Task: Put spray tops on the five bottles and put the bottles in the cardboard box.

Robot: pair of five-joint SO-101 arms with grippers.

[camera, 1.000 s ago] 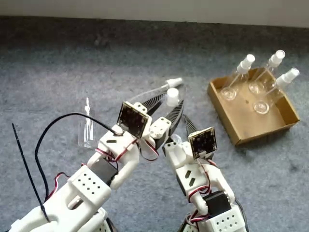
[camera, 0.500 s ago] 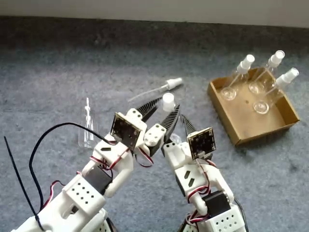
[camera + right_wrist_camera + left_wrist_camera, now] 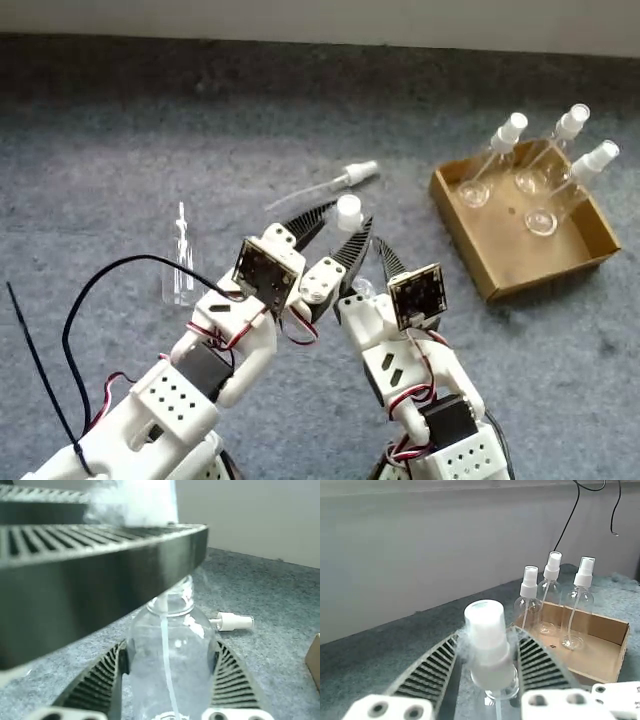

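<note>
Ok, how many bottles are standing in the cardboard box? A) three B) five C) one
A: three bottles with spray tops on stand together in the cardboard box.

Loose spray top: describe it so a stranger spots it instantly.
Find the cardboard box at the right of the grey carpet in the high view. Just left of it lies a white spray top. It alone lies flat, thin tube trailing, on no bottle.
</note>
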